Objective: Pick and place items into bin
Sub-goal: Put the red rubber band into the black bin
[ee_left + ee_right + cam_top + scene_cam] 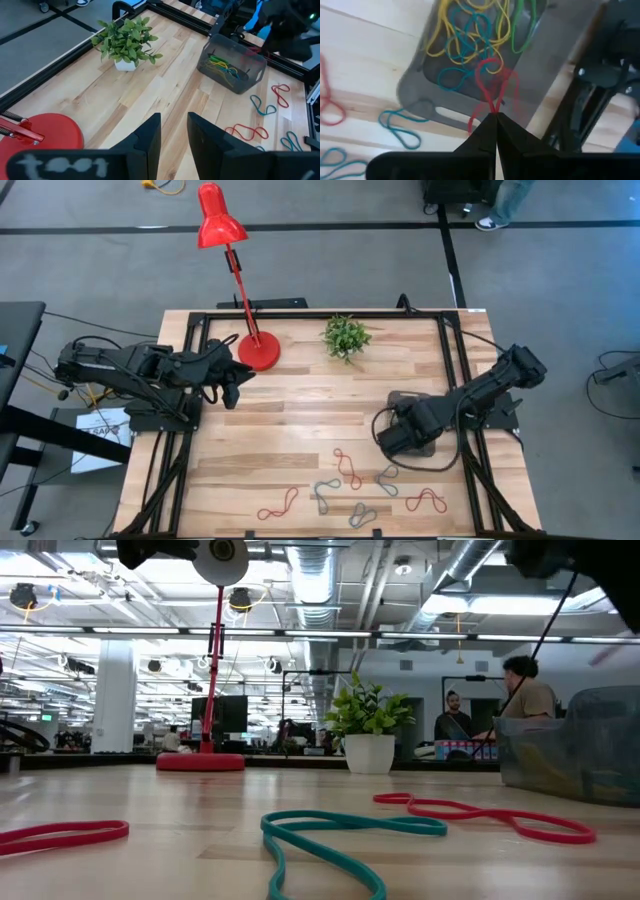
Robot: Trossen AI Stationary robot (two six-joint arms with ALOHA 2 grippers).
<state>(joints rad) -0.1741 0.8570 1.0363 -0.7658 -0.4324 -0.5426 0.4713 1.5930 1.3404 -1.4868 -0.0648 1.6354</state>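
My right gripper (pixel 495 117) hangs above the bin (pixel 427 75), shut on a red band (pixel 490 82). The bin, a dark see-through container (pixel 231 62), holds yellow, teal and green bands (pixel 465 30). In the high view the right gripper (pixel 398 438) covers most of the bin. More bands lie flat on the table near its front edge: red ones (pixel 347 468) (pixel 278 503) (pixel 425 500) and grey-blue ones (pixel 387 478) (pixel 325 495). My left gripper (pixel 174 129) waits open, off the table, beside the lamp base (pixel 259 352). My right gripper pinches the red band between its two fingertips, at one end of its loop (pixel 493 107). The fingers point down from above. The band hangs below them as a narrow loop over the bands in the bin; I cannot tell whether its lower end touches them.
A red desk lamp stands on its round base (pixel 45 135) at the far left. A small potted plant (pixel 346 337) sits at the far middle. Black frame rails (pixel 300 315) run along the table's edges. People show in the room beyond (pixel 525 690).
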